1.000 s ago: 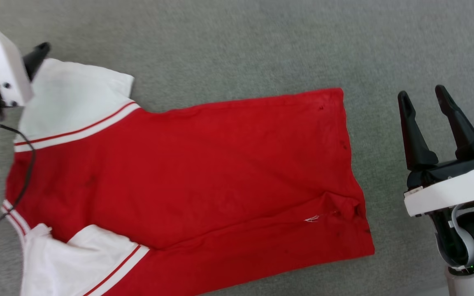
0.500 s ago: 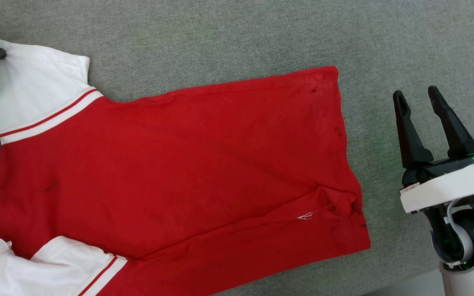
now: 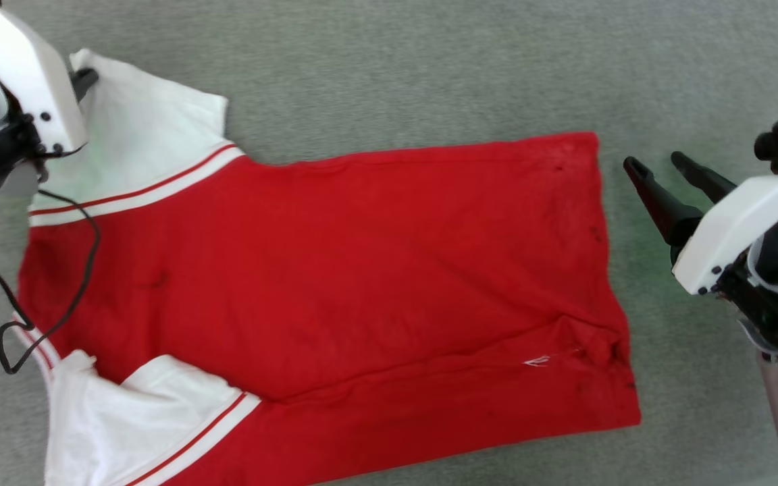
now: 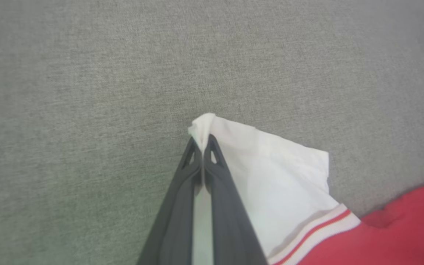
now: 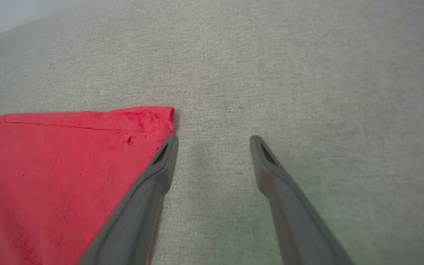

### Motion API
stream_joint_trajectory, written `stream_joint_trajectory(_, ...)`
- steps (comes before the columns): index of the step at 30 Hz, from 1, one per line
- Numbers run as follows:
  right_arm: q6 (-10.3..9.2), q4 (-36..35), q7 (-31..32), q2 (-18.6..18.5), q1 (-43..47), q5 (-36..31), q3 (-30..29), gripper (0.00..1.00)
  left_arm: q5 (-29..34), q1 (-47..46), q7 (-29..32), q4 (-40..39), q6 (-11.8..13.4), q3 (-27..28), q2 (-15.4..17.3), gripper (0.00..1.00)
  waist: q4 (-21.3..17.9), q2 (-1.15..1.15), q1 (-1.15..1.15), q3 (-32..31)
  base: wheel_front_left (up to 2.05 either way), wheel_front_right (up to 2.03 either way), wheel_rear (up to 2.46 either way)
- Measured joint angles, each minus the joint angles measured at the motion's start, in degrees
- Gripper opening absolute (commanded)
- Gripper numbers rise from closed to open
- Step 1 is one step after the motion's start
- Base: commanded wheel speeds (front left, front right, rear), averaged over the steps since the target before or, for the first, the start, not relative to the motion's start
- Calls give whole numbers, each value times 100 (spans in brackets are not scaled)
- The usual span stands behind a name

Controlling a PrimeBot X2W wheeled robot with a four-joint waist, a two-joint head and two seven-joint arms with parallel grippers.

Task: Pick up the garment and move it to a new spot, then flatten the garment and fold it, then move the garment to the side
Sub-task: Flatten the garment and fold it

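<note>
L gripper (image 4: 202, 141) now clamped on garment (image 3: 335, 270) sleeve corner; R gripper (image 5: 214, 139) still apart by hem.

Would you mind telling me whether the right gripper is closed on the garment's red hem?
No, the right gripper has its fingers wide apart beside a corner of the garment, with bare grey surface between them.
</note>
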Motion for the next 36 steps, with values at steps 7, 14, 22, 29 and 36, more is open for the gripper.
stream_joint_trajectory(7, 1, 694, 1215, -290, -757, 236, 467, 100, 108, -124, -167, -442, -127, -178, -194, 0, 497, 0, 0, -84, 0, 0, 0)
stream_joint_trajectory(14, 1, 1323, 2282, -444, -1314, 378, 638, 0, 121, -96, -250, -703, -145, -269, -265, 0, 831, 0, -1, -23, 0, 0, 0)
stream_joint_trajectory(22, 0, 1324, 2158, -533, -1435, 213, 732, 0, 51, 248, -580, -816, -181, -188, -269, 0, 963, 0, 0, -284, 0, 0, 0)
stream_joint_trajectory(29, 1, 878, 1604, -611, -895, 138, 519, 0, -183, 1226, -1178, -1188, -73, 164, -137, 0, 1044, 0, -1, -928, 0, 0, 0)
stream_joint_trajectory(36, 1, 503, 1366, -517, 378, 235, 234, 0, -471, 3026, -1761, -1818, 245, 505, -56, 0, 1129, 0, -1, -1700, 0, 0, 0)
